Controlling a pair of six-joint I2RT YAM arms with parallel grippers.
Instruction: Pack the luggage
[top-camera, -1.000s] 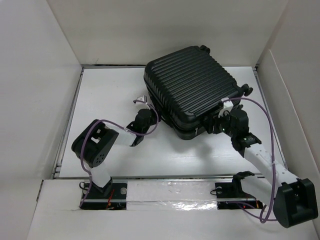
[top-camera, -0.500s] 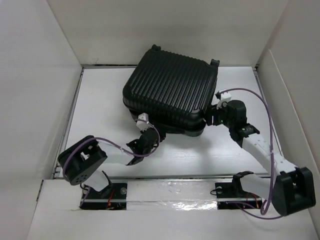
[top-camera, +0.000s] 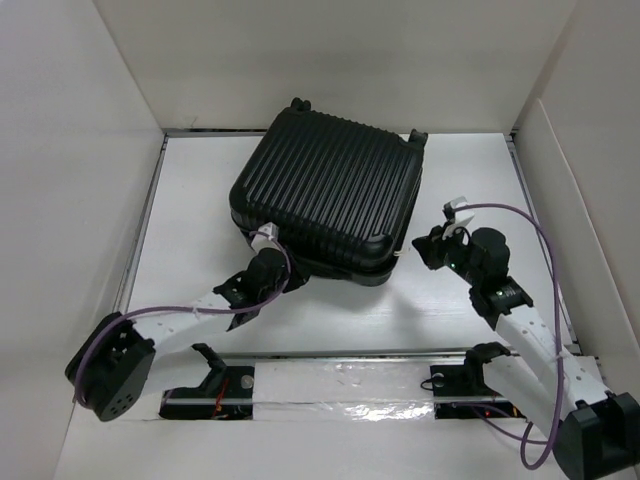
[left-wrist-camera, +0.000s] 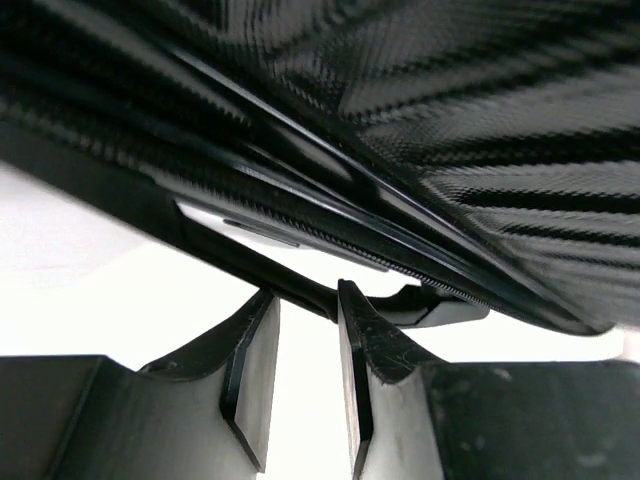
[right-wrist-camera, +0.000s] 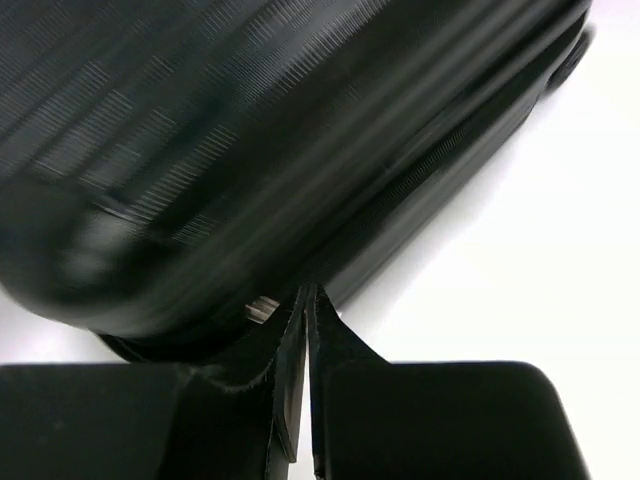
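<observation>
The luggage (top-camera: 325, 195) is a black ribbed hard-shell case lying flat and closed in the middle of the table, turned at an angle. My left gripper (top-camera: 266, 262) is at its near left corner. In the left wrist view the left gripper (left-wrist-camera: 305, 295) stands a little open, its tips right at the luggage's (left-wrist-camera: 450, 100) lower rim, with white table showing between the fingers. My right gripper (top-camera: 430, 250) sits just right of the case's near right corner. In the right wrist view the right gripper (right-wrist-camera: 305, 292) is shut, tips pointing at the luggage's (right-wrist-camera: 250, 130) zip seam, and nothing shows between the fingers.
White walls (top-camera: 80, 200) box in the table on the left, back and right. A taped rail (top-camera: 340, 385) runs along the near edge by the arm bases. A small silvery piece (right-wrist-camera: 262, 308) shows on the case just left of the right fingertips.
The luggage has swung and slid left. My left arm has stretched out low to its near left corner. My right gripper has shut and drawn back from the case.
</observation>
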